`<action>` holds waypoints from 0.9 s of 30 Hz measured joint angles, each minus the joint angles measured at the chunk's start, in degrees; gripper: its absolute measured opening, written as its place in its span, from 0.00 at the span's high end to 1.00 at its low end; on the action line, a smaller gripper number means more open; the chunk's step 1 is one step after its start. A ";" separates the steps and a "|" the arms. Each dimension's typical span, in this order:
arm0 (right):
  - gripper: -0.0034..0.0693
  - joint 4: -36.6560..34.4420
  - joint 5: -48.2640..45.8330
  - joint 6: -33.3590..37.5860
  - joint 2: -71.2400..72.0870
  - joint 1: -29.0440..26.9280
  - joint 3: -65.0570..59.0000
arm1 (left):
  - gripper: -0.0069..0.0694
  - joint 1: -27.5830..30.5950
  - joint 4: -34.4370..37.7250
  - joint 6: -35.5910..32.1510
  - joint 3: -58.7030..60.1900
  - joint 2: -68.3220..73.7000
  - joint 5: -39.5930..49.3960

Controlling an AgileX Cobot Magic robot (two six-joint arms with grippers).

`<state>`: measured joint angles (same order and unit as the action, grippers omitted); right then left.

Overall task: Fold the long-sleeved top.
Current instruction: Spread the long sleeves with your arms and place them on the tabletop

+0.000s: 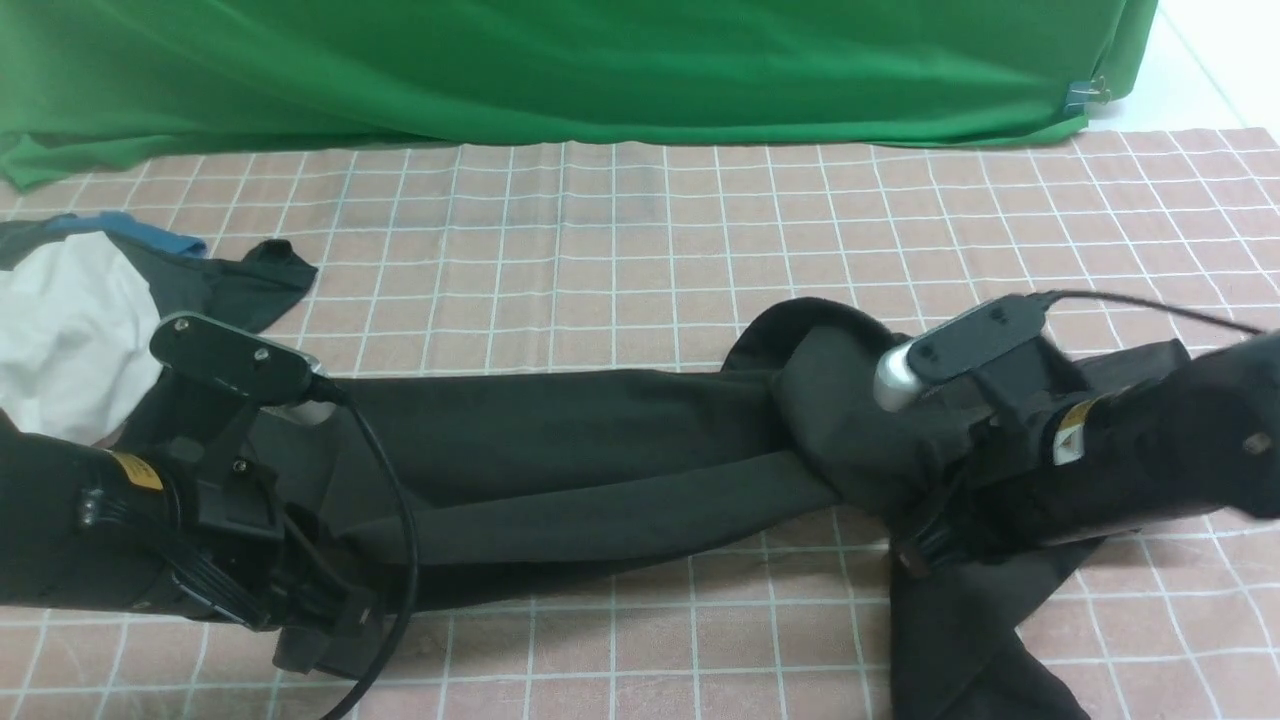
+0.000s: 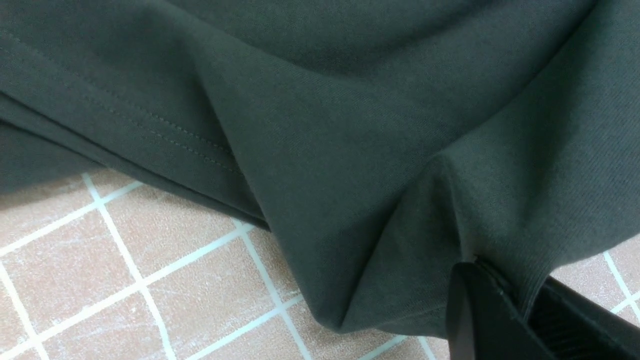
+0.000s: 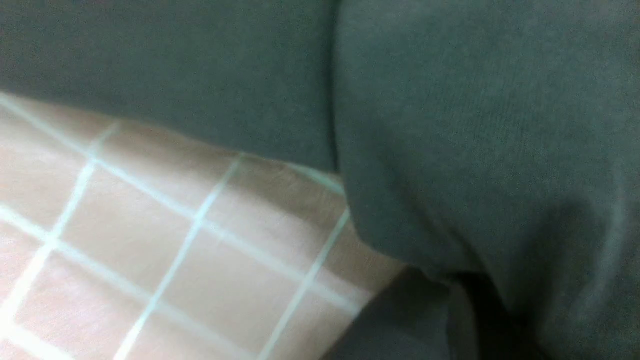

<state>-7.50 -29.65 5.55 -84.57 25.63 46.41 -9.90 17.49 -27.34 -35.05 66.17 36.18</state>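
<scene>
Running sideways, the long-sleeved top has its left end pinched in the left hand; the right hand's hold I cannot tell.

Green backdrop behind pink gridded tablecloth

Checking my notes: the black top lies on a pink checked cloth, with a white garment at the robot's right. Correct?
No: the front view shows the white garment at the robot's left. The black top does lie on the pink checked cloth.
</scene>
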 joint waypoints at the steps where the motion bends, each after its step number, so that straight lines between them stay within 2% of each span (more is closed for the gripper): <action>1: 0.84 0.00 -0.57 -0.22 0.33 0.00 0.00 | 0.86 0.00 0.00 -0.15 0.00 0.00 0.00; 3: 0.84 -0.31 -6.64 -2.36 4.05 0.00 3.90 | 0.86 0.00 0.00 -0.85 0.00 0.00 0.00; 6: 0.84 -2.01 -7.84 -3.08 6.63 0.00 10.37 | 0.86 0.00 0.00 -0.96 0.00 0.00 0.00; 8: 0.84 -2.47 -5.02 -3.08 6.69 0.00 13.66 | 0.86 0.00 0.00 -1.08 0.00 0.00 0.00; 11: 0.80 -2.61 5.91 -2.88 4.17 -0.06 20.73 | 0.86 0.00 0.00 -1.15 0.00 0.00 -0.04; 14: 0.59 -2.61 8.77 -2.76 1.21 -1.01 25.04 | 0.86 0.00 0.00 -1.15 0.00 0.00 -0.11; 15: 0.35 -2.54 7.78 -2.76 -0.43 -2.29 27.00 | 0.86 0.00 0.00 -1.15 0.00 0.00 -0.11; 17: 0.15 -2.02 4.10 -2.76 -1.36 -4.15 28.63 | 0.86 0.00 0.00 -1.15 0.00 0.00 -0.11; 18: 0.09 -1.40 0.67 -3.20 -1.49 -5.96 29.18 | 0.86 0.00 0.00 -1.20 0.00 0.00 0.01; 21: 0.07 0.96 -6.52 -4.92 -1.13 -9.99 29.54 | 0.86 0.00 0.00 -1.20 0.00 0.00 0.67; 22: 0.16 3.89 -14.52 -6.58 -0.68 -14.29 29.60 | 0.86 0.00 0.00 -1.20 0.00 0.00 0.88; 24: 0.21 5.37 -19.80 -7.47 -0.56 -17.49 29.50 | 0.86 0.00 0.00 -1.20 0.00 0.00 0.98; 27: 0.24 5.93 -25.34 -8.07 -0.25 -23.49 26.73 | 0.86 0.00 0.24 -1.20 0.00 0.00 1.15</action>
<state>-1.57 -54.98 -2.52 -84.82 2.14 73.14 -9.90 17.72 -28.53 -35.05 66.17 37.32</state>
